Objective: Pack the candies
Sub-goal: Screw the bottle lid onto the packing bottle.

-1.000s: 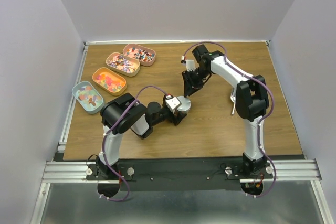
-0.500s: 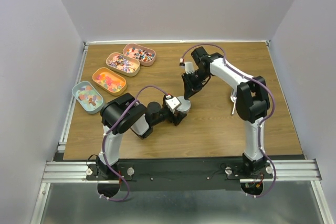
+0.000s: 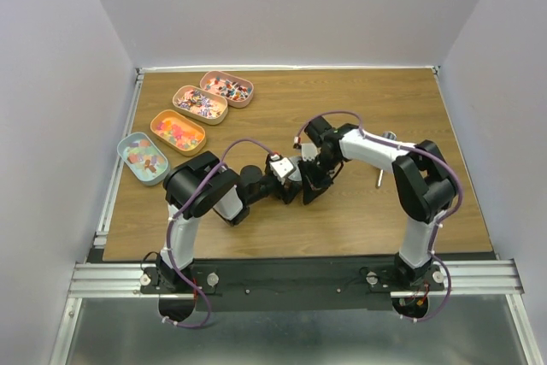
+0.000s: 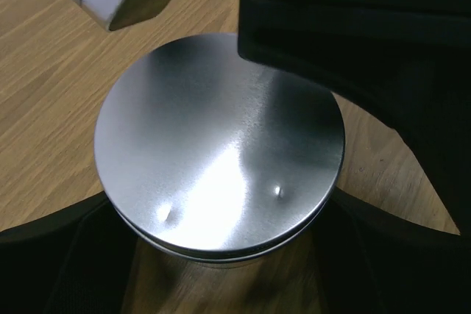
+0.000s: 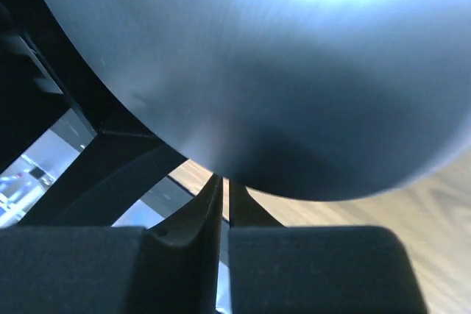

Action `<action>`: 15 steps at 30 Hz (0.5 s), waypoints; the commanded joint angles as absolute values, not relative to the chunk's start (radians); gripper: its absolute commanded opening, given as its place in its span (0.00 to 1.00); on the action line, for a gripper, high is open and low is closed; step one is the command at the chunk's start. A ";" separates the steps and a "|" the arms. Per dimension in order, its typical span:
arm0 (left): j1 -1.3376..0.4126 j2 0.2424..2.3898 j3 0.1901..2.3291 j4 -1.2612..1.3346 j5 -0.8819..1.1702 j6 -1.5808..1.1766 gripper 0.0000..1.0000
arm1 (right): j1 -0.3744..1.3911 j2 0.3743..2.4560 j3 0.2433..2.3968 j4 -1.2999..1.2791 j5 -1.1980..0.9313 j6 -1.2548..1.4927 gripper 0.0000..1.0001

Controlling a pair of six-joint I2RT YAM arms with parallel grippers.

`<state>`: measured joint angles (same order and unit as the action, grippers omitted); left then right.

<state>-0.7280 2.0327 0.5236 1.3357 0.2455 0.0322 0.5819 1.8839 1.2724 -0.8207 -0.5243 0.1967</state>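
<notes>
Wood-grain table (image 3: 359,100) under grey walls: the candies (image 3: 200,104) lie at ten o'clock in four oval tins (image 3: 141,160). At the centre my left gripper (image 3: 286,184) is spread wide, its fingers (image 4: 59,255) against both sides of a round silver tin (image 4: 221,145). My right gripper (image 5: 223,204), at the tin's three o'clock edge, is pressed almost together; whether it pinches anything I cannot tell.
</notes>
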 commanded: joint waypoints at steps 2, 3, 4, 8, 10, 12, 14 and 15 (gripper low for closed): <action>-0.729 2.025 0.534 1.454 0.227 0.051 0.67 | 0.607 1.778 1.219 -0.690 -0.382 0.390 0.13; -0.727 2.025 0.534 1.454 0.226 0.051 0.67 | 0.592 1.763 1.226 -0.695 -0.349 0.374 0.15; -0.727 2.025 0.532 1.454 0.224 0.052 0.66 | 0.574 1.746 1.232 -0.713 -0.333 0.359 0.20; -0.727 2.025 0.532 1.457 0.224 0.052 0.66 | 0.497 1.740 1.295 -0.753 -0.331 0.287 0.40; -0.727 2.025 0.532 1.457 0.225 0.052 0.66 | 0.492 1.761 1.354 -0.764 -0.319 0.258 0.42; -0.729 2.026 0.532 1.457 0.227 0.051 0.66 | 0.492 1.808 1.396 -0.764 -0.330 0.247 0.42; -0.727 2.025 0.532 1.456 0.226 0.052 0.66 | 0.491 1.857 1.463 -0.764 -0.325 0.245 0.42; -0.727 2.023 0.532 1.456 0.225 0.052 0.66 | 0.486 1.876 1.485 -0.764 -0.324 0.239 0.42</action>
